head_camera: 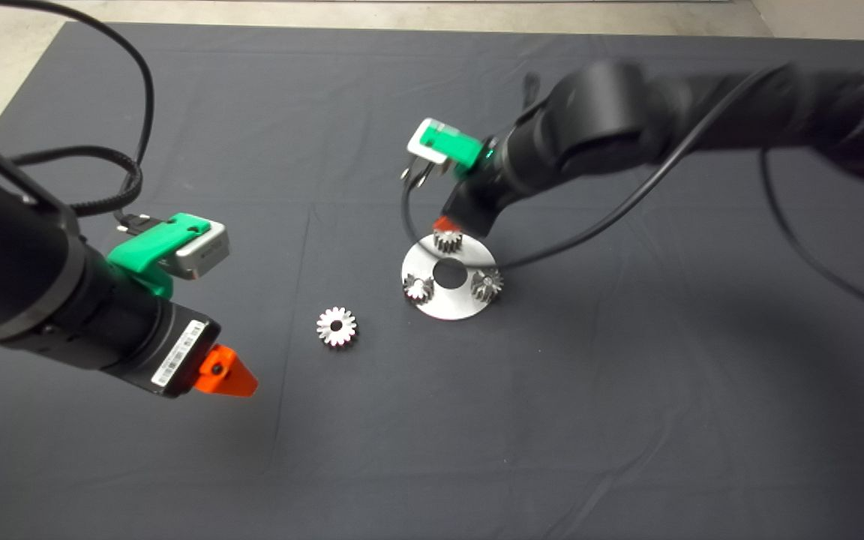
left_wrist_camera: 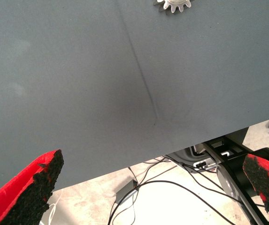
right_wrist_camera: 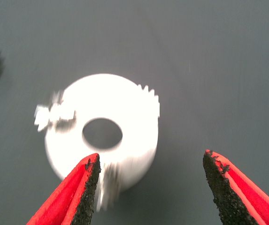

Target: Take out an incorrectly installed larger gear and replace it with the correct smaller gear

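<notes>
The larger gear (head_camera: pixel 337 328) is lying flat on the dark mat (head_camera: pixel 627 420) of the counter, well apart from the round plate (head_camera: pixel 443 306), on the side of the plate where the left arm is coming in. The smaller gear (head_camera: pixel 447 241) is sitting on the far rim of the plate. Two more small gears (head_camera: pixel 418 286) are sitting on the plate's near rim, one on each side of its middle hole.

The right tool (head_camera: pixel 443 225) is being held just above the plate, next to the smaller gear. It is being held wide open, and nothing is being gripped. The left tool (head_camera: pixel 233 379) is being held over the mat, far from the plate, past the larger gear. It is wide open too, with nothing in it.

The gears are probably hard, stiff and a bit heavy for their size. Their smooth metal is likely to be slippery. The smaller gear is best pinched across its toothed sides, where the rough pads can bite.

From the head view, all four gears and both arms are being shown together. From the right wrist view, the wide gap of the right tool (right_wrist_camera: pixel 150 154) is being shown, with the plate (right_wrist_camera: pixel 73 154) below it. From the left wrist view, the left tool (left_wrist_camera: pixel 153 156) and only the edge of the larger gear (left_wrist_camera: pixel 174 4) are being shown.
</notes>
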Motion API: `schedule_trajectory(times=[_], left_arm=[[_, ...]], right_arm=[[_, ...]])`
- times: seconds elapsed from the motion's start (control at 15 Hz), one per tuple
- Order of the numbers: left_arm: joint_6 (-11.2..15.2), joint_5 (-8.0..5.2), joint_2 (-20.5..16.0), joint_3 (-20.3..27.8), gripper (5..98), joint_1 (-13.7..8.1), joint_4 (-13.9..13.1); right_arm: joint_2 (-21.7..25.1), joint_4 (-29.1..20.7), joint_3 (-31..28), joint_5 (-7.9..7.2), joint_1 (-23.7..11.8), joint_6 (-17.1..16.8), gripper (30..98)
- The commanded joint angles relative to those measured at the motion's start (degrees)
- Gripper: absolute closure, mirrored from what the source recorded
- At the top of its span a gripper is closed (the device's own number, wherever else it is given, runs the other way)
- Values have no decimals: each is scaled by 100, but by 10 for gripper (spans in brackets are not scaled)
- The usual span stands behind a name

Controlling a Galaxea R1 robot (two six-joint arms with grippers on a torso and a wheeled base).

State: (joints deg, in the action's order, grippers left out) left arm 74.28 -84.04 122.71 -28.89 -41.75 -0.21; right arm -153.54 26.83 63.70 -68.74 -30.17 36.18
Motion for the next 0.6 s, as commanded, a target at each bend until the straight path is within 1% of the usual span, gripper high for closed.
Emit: schedule_trajectory(times=[0.0,0.07,0.13,0.2,0.27,0.33,0.4,0.47,0.53], left_arm=[[34,-25,-40,-89,53,-35,-76],[34,7,3,-106,53,-35,-76],[34,19,67,-97,53,-44,-78],[43,1,38,-89,53,-44,-94],[42,10,-87,-35,53,-44,-102],[25,75,-202,75,53,-44,-120],[34,220,-199,114,53,-44,-129],[70,365,-206,113,53,-44,-196],[96,429,-177,87,53,-44,-319]], right_arm=[[1695,-2512,-1076,-199,-1315,491,703],[2006,-2753,-1480,-350,-1338,1021,675],[2220,-2862,-1975,-611,-1533,1632,657],[2413,-2929,-2551,-940,-1835,2247,657],[2571,-2973,-3090,-1213,-1949,2928,657],[2704,-3062,-3636,-1384,-1963,3654,648],[2805,-3277,-3995,-1413,-1966,4198,622],[2917,-3611,-4212,-1405,-1975,4677,609],[3069,-3790,-4290,-1414,-1962,4925,609]])
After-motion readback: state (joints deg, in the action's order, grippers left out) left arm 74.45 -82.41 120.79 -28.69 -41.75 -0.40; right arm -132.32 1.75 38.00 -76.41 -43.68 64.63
